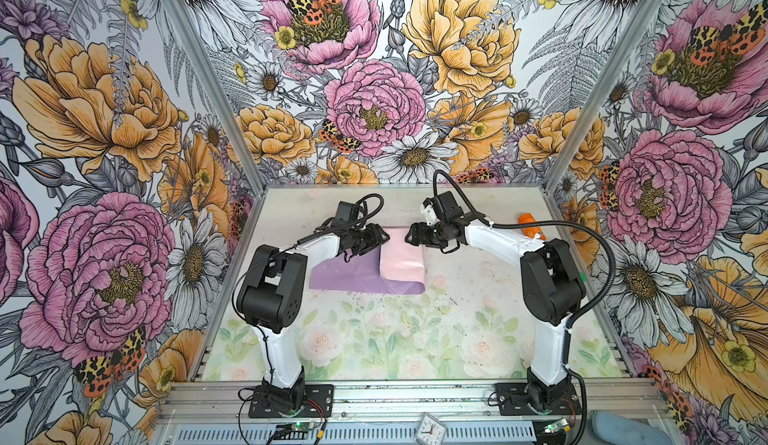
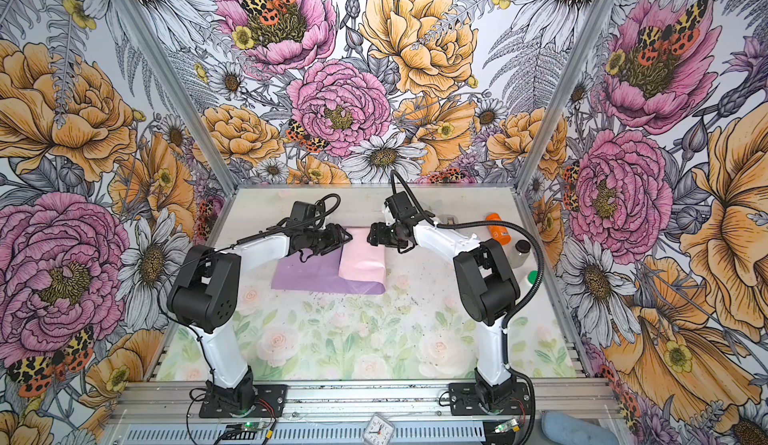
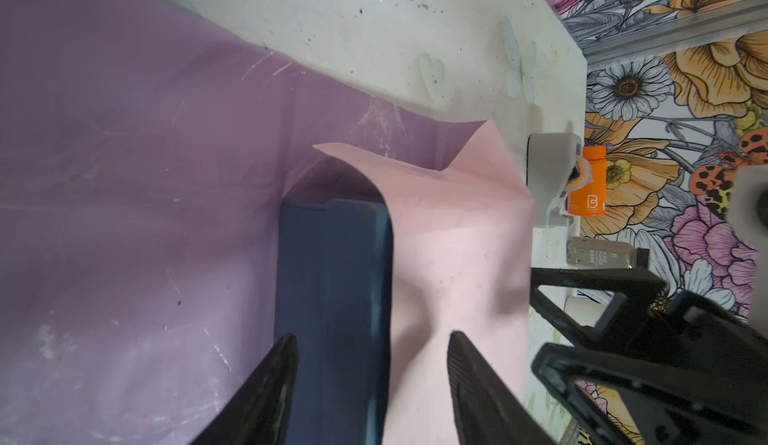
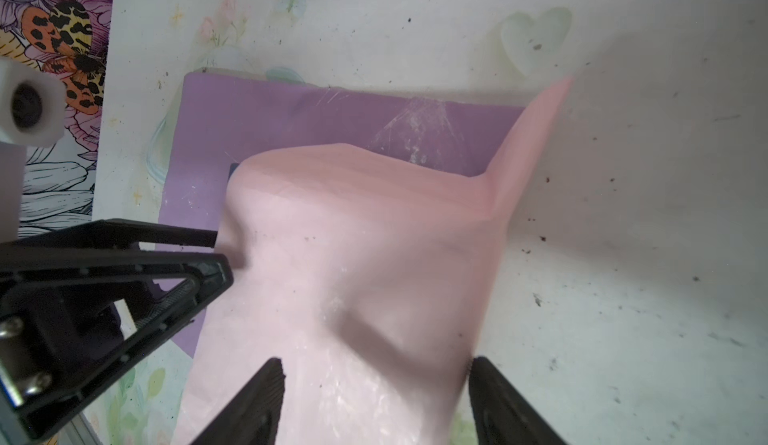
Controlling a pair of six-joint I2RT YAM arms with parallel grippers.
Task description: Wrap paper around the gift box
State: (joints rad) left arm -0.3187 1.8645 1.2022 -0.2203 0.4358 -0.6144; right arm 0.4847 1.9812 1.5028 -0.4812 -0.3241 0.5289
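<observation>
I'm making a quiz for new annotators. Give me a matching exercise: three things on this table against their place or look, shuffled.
1 gift box
2 paper
3 orange bottle

A far right of the table
B lilac face up, pink flap folded over
C navy, partly under the pink flap

Pairs: 1-C, 2-B, 3-A.

Scuffed, creased matte paper [image 3: 124,214]; smooth matte navy gift box [image 3: 332,276]

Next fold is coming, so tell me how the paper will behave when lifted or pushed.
Likely floppy: the paper drapes and dents over the gift box rather than lying flat. Probably springy too: one pink corner stands up off the table, so a released fold may reopen.
</observation>
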